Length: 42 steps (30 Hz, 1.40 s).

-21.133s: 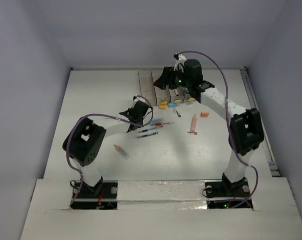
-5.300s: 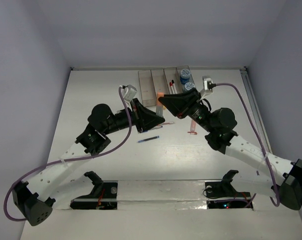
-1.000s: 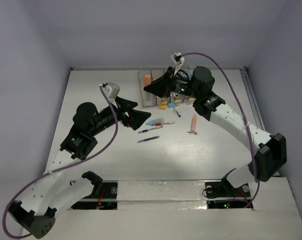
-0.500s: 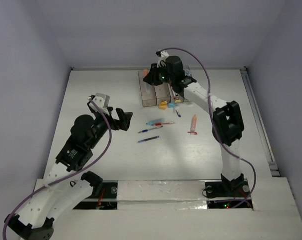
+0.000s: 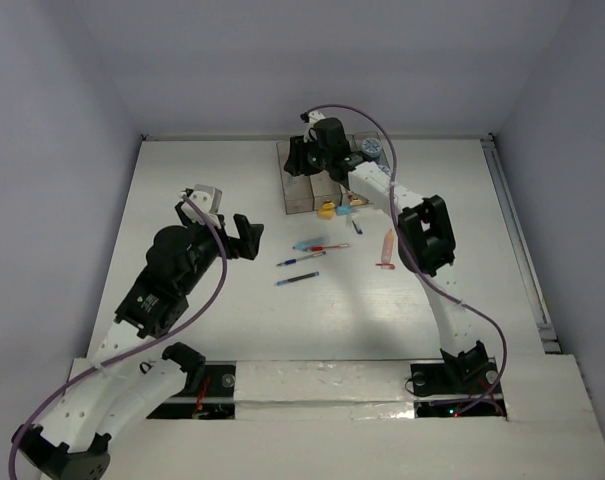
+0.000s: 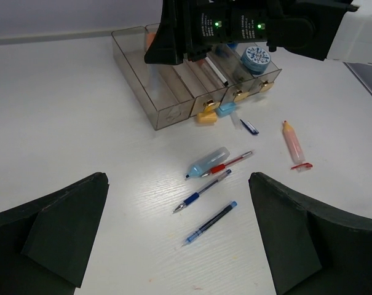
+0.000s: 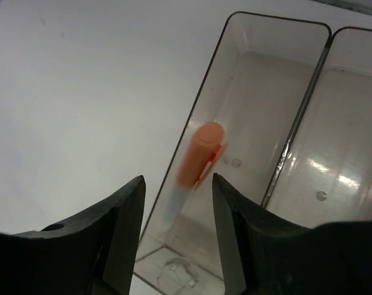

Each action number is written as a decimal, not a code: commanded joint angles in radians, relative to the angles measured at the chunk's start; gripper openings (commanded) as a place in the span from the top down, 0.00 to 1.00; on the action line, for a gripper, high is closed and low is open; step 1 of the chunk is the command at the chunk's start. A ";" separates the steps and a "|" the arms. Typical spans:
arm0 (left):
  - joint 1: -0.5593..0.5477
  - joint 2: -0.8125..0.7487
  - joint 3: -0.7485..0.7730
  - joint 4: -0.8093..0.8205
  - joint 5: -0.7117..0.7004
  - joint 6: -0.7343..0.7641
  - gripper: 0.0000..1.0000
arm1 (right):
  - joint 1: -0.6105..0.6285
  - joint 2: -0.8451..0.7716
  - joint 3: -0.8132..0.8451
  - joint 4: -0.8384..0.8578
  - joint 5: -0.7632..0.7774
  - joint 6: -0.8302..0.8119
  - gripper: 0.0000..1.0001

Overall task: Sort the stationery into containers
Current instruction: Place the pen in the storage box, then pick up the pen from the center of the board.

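In the gap of the right tool (image 7: 176, 184) an orange-capped stick (image 7: 201, 150) is seen, blurred and tilted beside the left wall inside the end bin of the containers (image 7: 278, 17). Neither finger is seen touching it, so the jaws are parted with nothing gripped. Bare worktop (image 7: 69, 92) is left open on its left. The left tool (image 6: 178, 181) is spread wide and empty, with loose pens (image 6: 201, 192) just ahead.

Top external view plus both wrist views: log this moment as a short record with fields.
right gripper: jaws parted at the end bin, orange stick blurred between them
left gripper: open, empty, above the table
loose on table: red pen, two blue pens, blue marker, pink stick
beside the bins: yellow erasers, blue eraser
in a bin: blue-white roll
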 commanded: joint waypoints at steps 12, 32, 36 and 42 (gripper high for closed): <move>0.015 -0.025 -0.003 0.045 -0.012 0.011 0.01 | 0.004 -0.345 -0.239 -0.059 0.065 -0.105 0.37; 0.015 -0.036 -0.003 0.057 0.068 -0.001 0.01 | -0.110 -0.945 -1.223 0.028 -0.074 -0.049 0.57; 0.015 -0.037 -0.004 0.054 0.056 0.001 0.01 | 0.033 -0.801 -1.066 -0.007 -0.036 -0.252 0.55; 0.015 -0.045 -0.006 0.054 0.048 0.000 0.01 | 0.044 -0.648 -0.901 -0.003 -0.028 -0.335 0.51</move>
